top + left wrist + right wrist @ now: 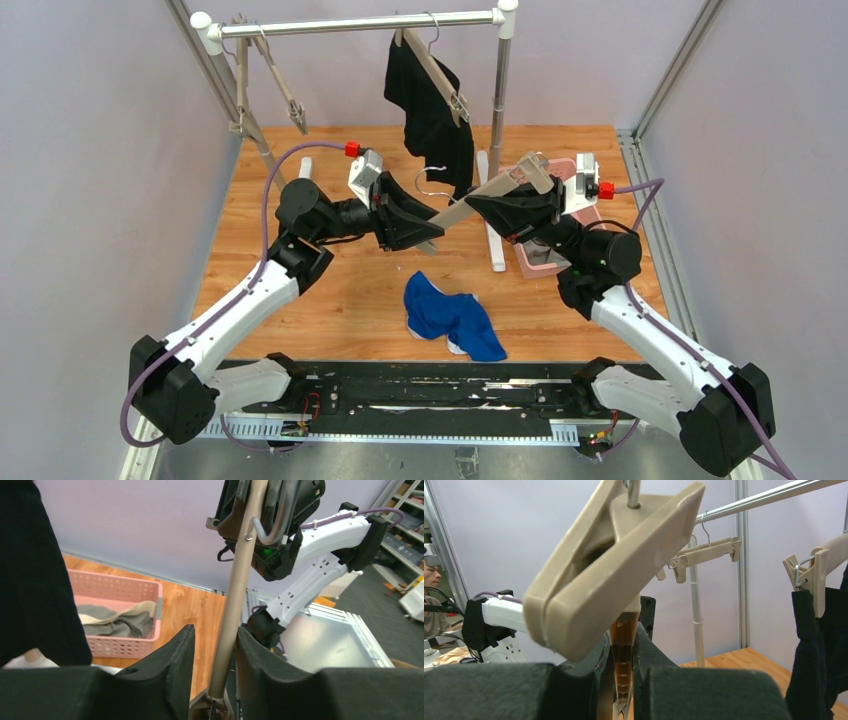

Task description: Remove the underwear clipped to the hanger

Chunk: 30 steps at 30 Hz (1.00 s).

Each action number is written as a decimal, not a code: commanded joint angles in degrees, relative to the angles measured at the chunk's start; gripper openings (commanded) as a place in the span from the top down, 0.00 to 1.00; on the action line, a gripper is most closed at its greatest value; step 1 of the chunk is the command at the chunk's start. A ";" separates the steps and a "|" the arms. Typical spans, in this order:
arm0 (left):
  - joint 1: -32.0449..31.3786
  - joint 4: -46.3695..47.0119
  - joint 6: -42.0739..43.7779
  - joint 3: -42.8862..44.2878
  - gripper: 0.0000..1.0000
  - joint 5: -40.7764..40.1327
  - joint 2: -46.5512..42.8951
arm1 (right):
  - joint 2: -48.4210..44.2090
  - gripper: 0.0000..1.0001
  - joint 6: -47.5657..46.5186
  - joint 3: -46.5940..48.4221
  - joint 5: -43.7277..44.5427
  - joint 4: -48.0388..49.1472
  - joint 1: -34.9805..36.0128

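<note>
A bare beige hanger (457, 212) is held tilted between my two grippers above the table. My right gripper (478, 206) is shut on one end of its bar, just below a clip (614, 565). My left gripper (436, 232) stands around the other end of the bar (235, 595), jaws apart, with a gap on one side. The blue underwear (455, 320) lies crumpled on the table below. The black underwear (432, 110) hangs clipped to a hanger on the rail. The grey underwear (115, 622) lies in the pink basket (125, 587).
The clothes rail (360, 25) spans the back, with an empty clip hanger (272, 80) at its left. The rail's upright post (498, 120) and white feet stand behind the grippers. The pink basket (535, 262) sits under my right arm.
</note>
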 commanded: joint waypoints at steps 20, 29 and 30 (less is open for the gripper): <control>-0.18 -15.02 2.53 3.75 1.00 -4.85 -9.58 | -2.25 0.36 -3.10 -1.70 1.26 -4.68 0.42; -0.23 -61.87 17.50 10.18 1.00 -40.95 -21.64 | -10.63 0.34 -28.57 1.19 14.02 -51.87 6.94; -0.19 -65.01 17.50 10.44 1.00 -44.49 -22.87 | -10.66 0.34 -31.51 1.94 17.81 -57.19 8.97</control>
